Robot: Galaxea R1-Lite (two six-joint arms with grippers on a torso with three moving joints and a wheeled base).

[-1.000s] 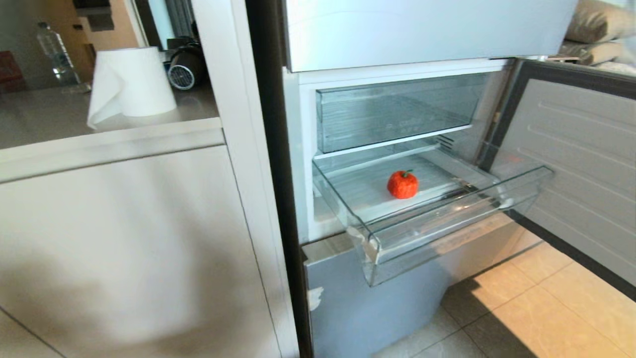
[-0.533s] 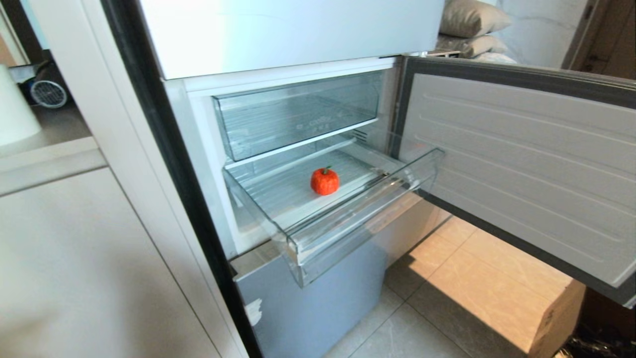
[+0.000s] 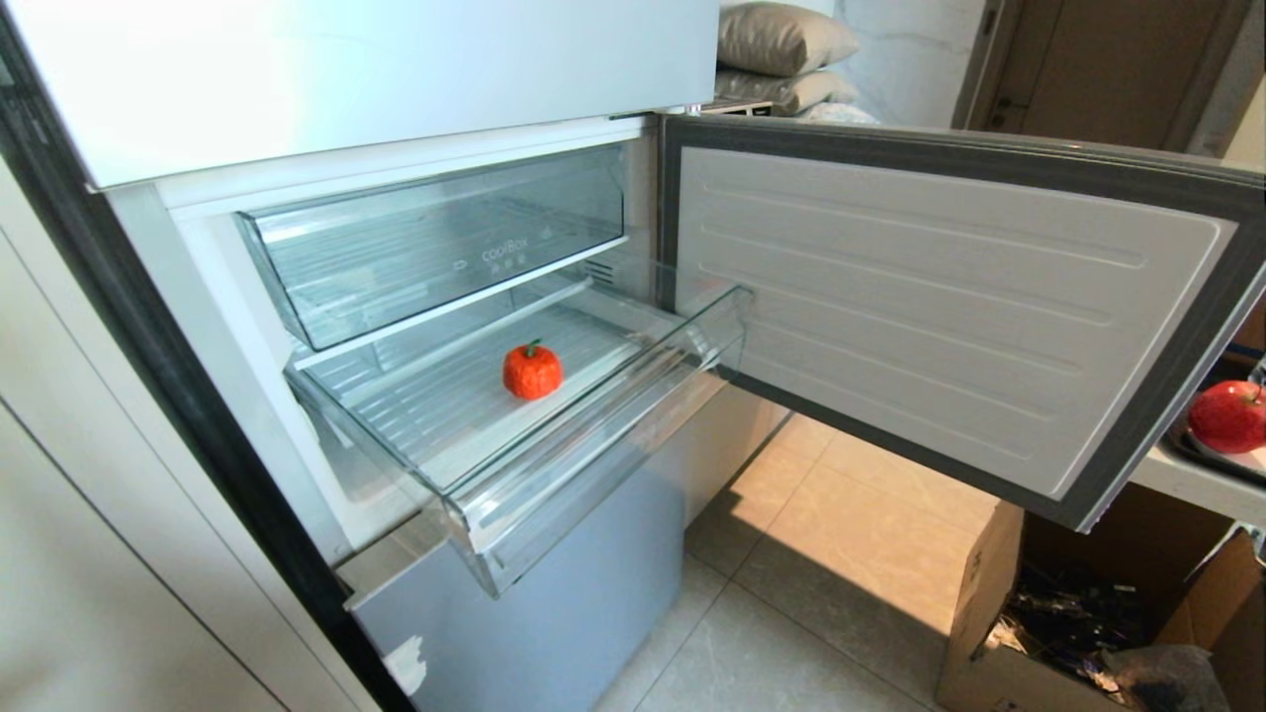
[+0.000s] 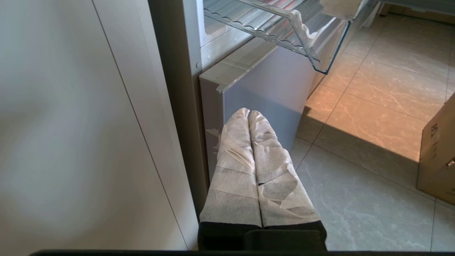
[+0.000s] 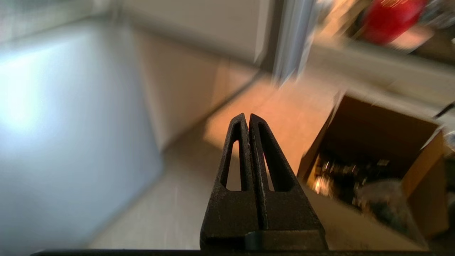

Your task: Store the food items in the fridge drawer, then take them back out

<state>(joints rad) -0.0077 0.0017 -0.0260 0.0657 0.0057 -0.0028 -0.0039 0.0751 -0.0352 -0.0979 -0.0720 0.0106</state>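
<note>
1 fruit point(image 3: 532, 371) sits mid-drawer point(image 3: 593, 435), at 12 o'clock above both hands point(image 4: 249, 113) point(image 5: 247, 116), closed and empty.

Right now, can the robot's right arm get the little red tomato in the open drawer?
Probably yes. The tomato sits uncovered in the pulled-out drawer, open from above. The right gripper is low, shut and empty, so it must rise and open first.

Sunlit floor point(image 3: 870, 514) patch; right wrist view blurred

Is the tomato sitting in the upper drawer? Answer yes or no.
No, the tomato lies on the ribbed floor of the pulled-out lower drawer.
</note>
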